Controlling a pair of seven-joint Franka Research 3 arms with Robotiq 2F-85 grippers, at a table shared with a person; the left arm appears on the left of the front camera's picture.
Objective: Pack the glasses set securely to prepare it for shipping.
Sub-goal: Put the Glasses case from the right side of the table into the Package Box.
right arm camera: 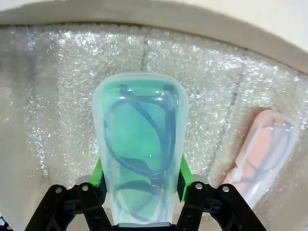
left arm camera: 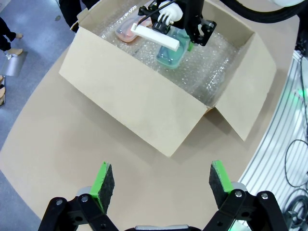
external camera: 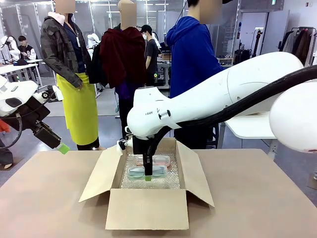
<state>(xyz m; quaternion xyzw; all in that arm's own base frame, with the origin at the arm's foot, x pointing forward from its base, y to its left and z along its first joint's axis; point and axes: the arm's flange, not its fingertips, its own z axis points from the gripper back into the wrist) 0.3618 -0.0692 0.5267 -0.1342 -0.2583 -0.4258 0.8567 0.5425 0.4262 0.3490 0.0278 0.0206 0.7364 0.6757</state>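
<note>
Gripping the green case (right arm camera: 139, 144) in the right end effector (right arm camera: 140, 175), green pads clamped on its two long sides near the middle, low inside the open box (external camera: 147, 208). Holding it over the bubble wrap (right arm camera: 57, 86) that lines the bottom; not possible to tell whether touching the wrap or just above it. Seeing the pink case (right arm camera: 262, 154) lying on the same wrap just beside, apart from the green one. Hovering the left end effector (left arm camera: 161, 185) over bare table (left arm camera: 72, 154) near the box's corner, pads wide apart, holding nothing.

Judging the risks from here:
- Gripping a smooth, rounded shell around its middle, so probably risking a slip or a swing if moved quickly.
- Letting go above the wrap would likely mean a bounce or a roll against the pink case.
- Pressing down too far could be squashing the wrap or stressing the shell and the glasses inside.
- Pulling out carelessly could mean catching a wall or flap and dragging the box across the table.
- Leaving both cases loose with no wrap over them would probably mean rattling in transit.

Reading very little: small dark lettering on the right arm (external camera: 208, 99) starting "FRAN", the rest too small; finding no readable print on box or cases.
</note>
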